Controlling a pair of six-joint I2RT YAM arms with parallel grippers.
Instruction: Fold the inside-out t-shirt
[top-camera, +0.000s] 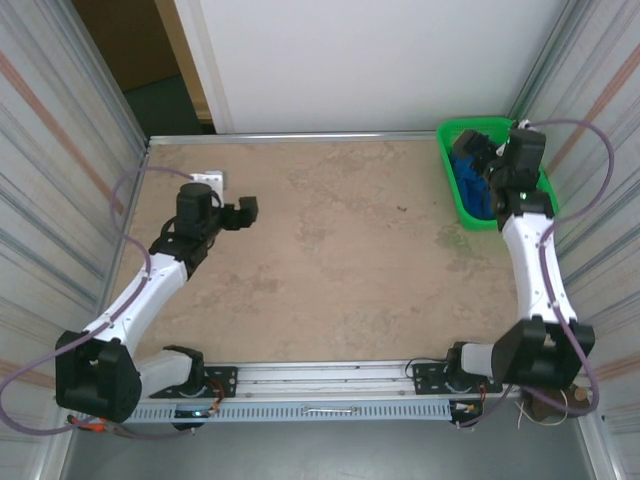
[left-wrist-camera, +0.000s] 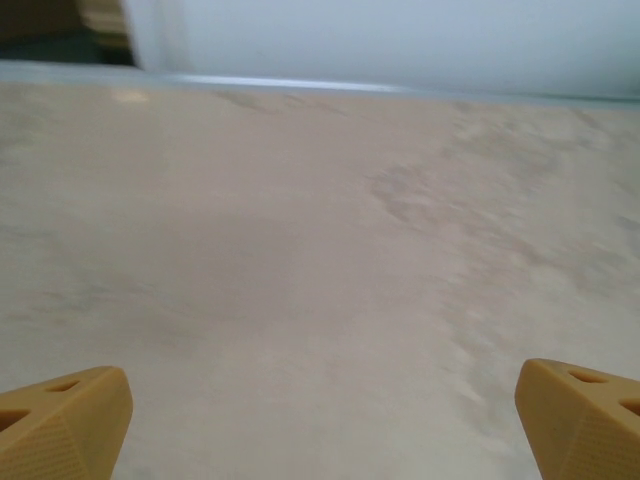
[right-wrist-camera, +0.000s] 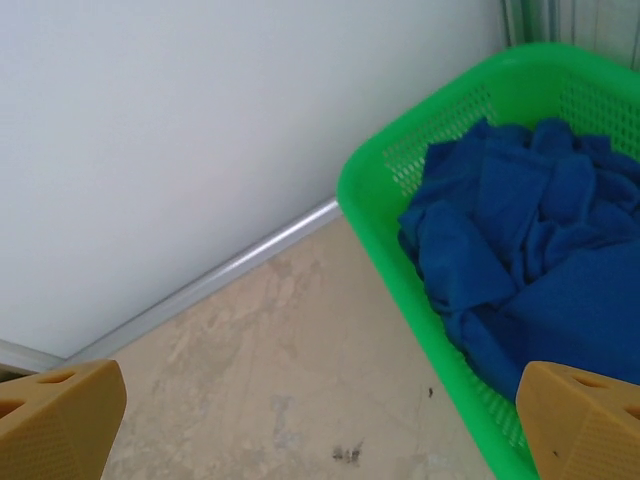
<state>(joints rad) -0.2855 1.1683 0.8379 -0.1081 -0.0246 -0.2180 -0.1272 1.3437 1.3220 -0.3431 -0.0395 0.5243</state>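
The inside-out t-shirt (right-wrist-camera: 530, 240) is a crumpled royal-blue heap inside the green mesh basket (right-wrist-camera: 400, 250) at the table's far right corner; from above the t-shirt (top-camera: 470, 188) is partly covered by my right arm. My right gripper (right-wrist-camera: 320, 425) hovers by the basket's left rim, open, its orange fingertips (right-wrist-camera: 60, 415) wide apart with nothing between them. Over the bare table at the far left, my left gripper (top-camera: 246, 209) is also open and holds nothing. In the left wrist view the left gripper (left-wrist-camera: 320, 425) has only tabletop between its tips.
A white back wall (top-camera: 370, 60) and ribbed metal side walls enclose the beige table (top-camera: 340, 250). A small white part of my left arm's wrist shows near the far left corner. A metal rail (top-camera: 320, 385) carrying the arm bases runs along the near edge.
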